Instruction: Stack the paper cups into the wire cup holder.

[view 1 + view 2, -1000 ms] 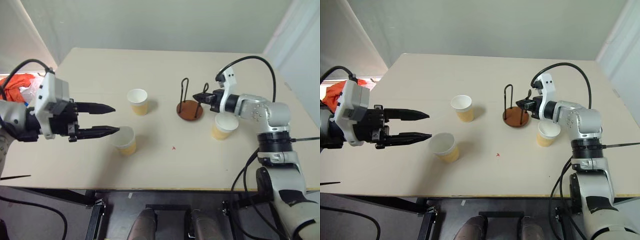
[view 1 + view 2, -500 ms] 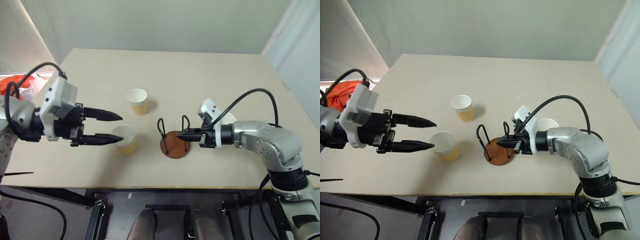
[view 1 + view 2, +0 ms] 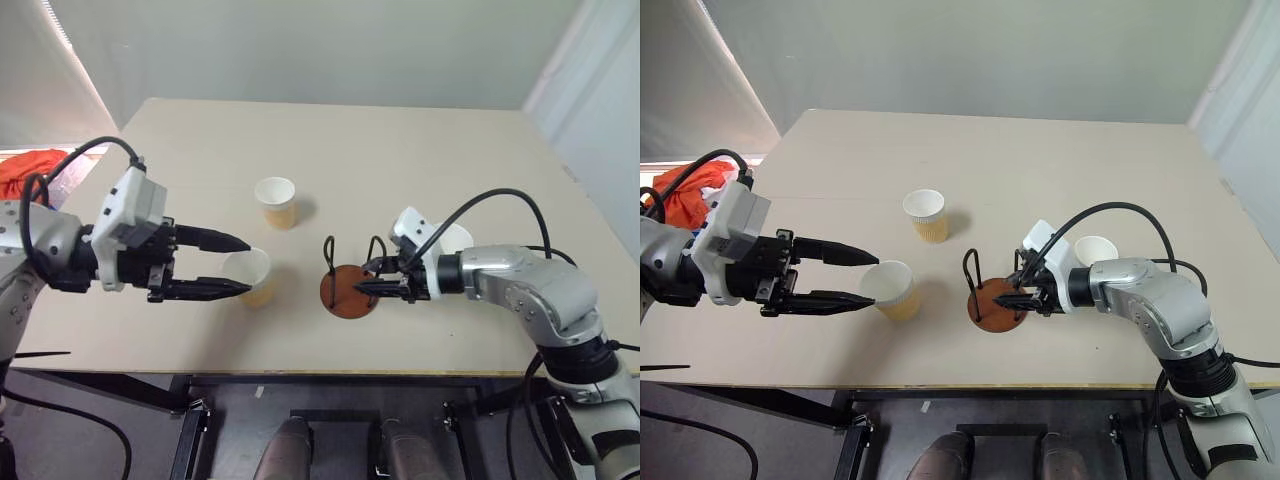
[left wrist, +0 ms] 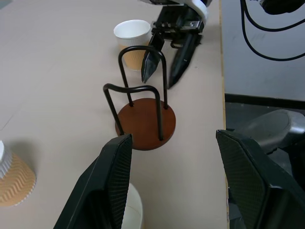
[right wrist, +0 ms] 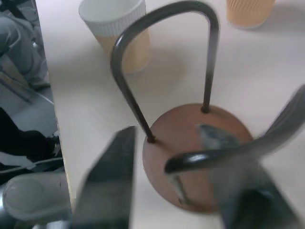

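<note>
Wire cup holder (image 3: 347,281), rust-brown disc base with thin dark wire loops, stands upright near table's (image 3: 420,150) front edge. Right gripper (image 3: 368,281) spread at one loop. Left gripper (image 3: 243,265) spread beside nearest yellow-tan ribbed paper cup (image 3: 252,276). Two more cups: (image 3: 275,202), (image 3: 1097,249).

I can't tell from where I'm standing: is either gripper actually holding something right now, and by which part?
Nothing is held. The right gripper stands open beside the wire cup holder, gripping no wire. The left gripper is open near a paper cup, not closed on it.
</note>
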